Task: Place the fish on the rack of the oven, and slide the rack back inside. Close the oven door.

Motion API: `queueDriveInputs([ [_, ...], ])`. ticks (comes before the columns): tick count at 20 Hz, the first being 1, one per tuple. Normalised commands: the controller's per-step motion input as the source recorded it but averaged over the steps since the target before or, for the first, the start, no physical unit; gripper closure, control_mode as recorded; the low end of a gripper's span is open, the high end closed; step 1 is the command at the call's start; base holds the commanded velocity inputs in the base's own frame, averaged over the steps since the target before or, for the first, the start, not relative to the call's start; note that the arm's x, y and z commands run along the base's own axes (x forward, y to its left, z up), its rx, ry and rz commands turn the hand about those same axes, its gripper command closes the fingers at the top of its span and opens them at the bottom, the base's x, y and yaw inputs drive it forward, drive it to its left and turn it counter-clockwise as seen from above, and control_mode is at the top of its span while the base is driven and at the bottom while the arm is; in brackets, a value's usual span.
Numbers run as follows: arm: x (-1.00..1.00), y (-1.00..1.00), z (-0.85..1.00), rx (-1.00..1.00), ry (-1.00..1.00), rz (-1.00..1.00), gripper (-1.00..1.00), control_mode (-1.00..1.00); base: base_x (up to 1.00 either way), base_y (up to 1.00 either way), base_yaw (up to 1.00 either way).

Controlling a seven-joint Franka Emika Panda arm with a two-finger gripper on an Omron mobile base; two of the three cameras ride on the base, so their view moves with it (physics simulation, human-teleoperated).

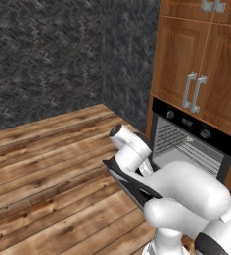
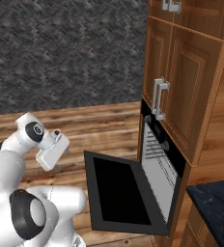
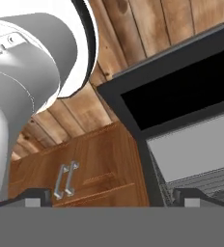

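Right base view: oven door hangs mostly down, tilted up a little, over the wood floor. Oven cavity open — rack wires visible inside. Hand view: gripper fingertips set wide apart, empty. Fish location — cannot tell.

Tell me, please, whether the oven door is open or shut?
Open: the oven door is swung most of the way down, exposing the rack inside the oven.
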Motion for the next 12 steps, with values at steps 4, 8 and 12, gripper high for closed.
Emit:
queueDriveInputs([
  [4, -0.12, 1.0, 0.6, 0.0, 0.0, 0.0, -1.0, -1.0, 0.0, 0.0, 0.0],
  [8, 0.0, 1.0, 0.06, -0.01, 0.0, 0.0, -1.0, -1.0, 0.0, 0.0, 0.0],
  [12, 0.09, 0.97, -0.4, -0.06, 0.04, 0.0, -1.0, -1.0, 0.0, 0.0, 0.0],
])
